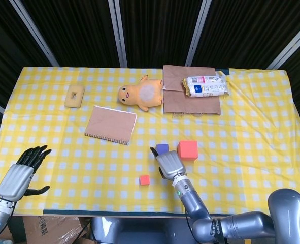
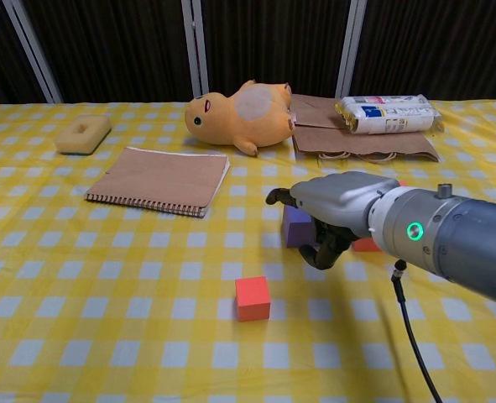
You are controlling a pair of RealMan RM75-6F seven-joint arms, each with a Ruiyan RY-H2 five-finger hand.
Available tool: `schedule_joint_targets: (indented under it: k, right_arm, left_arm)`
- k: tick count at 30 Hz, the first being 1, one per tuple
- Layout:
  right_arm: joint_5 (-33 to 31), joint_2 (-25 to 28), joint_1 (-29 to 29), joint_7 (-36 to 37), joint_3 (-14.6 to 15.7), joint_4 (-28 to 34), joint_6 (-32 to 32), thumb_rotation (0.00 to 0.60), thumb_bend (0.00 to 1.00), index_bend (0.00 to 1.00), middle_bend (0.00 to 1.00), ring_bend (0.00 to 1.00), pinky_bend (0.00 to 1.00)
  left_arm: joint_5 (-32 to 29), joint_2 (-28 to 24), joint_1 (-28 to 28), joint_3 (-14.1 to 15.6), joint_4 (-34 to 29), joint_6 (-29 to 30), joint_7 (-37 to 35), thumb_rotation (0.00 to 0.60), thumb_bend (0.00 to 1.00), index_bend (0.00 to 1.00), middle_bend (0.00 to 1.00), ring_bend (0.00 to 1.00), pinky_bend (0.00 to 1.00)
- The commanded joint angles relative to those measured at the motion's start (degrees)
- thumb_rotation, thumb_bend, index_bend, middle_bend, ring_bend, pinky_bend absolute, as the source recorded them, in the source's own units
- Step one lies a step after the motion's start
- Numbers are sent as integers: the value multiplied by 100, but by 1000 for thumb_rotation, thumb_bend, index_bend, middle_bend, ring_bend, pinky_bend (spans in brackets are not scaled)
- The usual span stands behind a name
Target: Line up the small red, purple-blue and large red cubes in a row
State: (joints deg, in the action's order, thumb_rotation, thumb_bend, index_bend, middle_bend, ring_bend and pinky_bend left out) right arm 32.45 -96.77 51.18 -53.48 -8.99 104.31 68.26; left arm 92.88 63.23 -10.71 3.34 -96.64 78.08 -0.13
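Right hand (image 1: 170,163) sits low over the yellow-checked tablecloth (image 1: 251,127), just in front of the purple-blue cube (image 1: 162,149) — in the chest view the hand (image 2: 336,204) covers most of that cube (image 2: 295,227) and its fingers curl down and in beside it, but whether they touch or hold the cube I can't tell. Large red cube (image 1: 188,150) stands just right of the purple-blue one, with a clear gap between them; only a sliver of it (image 2: 366,245) shows behind the hand in the chest view. Small red cube (image 1: 144,179) lies apart from the other two, nearer the robot & a bit to the left, flat on the cloth (image 2: 253,298). Left hand (image 1: 24,170) hangs off the table's near-left corner w/ fingers spread, holding nothing. Further back: a brown spiral notebook (image 1: 110,124), an orange plush toy (image 1: 138,94) on its side, a tan sponge (image 1: 75,95) w/ a hollow middle, and a brown paper bag (image 1: 191,96) lying flat — a white packaged roll (image 1: 206,85) rests on it.
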Motion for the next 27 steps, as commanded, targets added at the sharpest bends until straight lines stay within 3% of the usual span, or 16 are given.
schedule_joint_targets:
  k: [1, 9, 27]
  right_arm:
    - [11, -42, 4, 34, 32, -8, 5, 600, 607, 56, 1000, 1000, 1000]
    - [82, -207, 23, 115, 107, -116, 18, 600, 607, 56, 1000, 1000, 1000]
    - [-598, -528, 53, -396, 99, -269, 601, 600, 609, 56, 1000, 1000, 1000]
  left_arm:
    - [-2, -1, -3, 1, -1, -6, -6, 600, 0, 0, 0, 0, 0]
    - [-5, -2, -1, 0, -5, -1, -10, 600, 0, 0, 0, 0, 0]
    - [-6, -18, 2, 4, -18, 3, -52, 600, 0, 0, 0, 0, 0]
